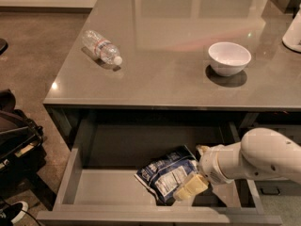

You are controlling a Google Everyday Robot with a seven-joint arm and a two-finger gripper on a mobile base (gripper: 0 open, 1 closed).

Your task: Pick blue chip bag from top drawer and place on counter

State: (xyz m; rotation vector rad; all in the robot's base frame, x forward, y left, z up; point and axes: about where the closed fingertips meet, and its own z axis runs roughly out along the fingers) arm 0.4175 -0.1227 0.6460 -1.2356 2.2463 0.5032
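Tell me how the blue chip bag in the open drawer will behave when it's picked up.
The blue chip bag looks crinkled, so probably light and floppy, sagging when lifted. Lying flat on the top drawer floor, it's unlikely to roll. Its foil may slip from the gripper at its right edge.
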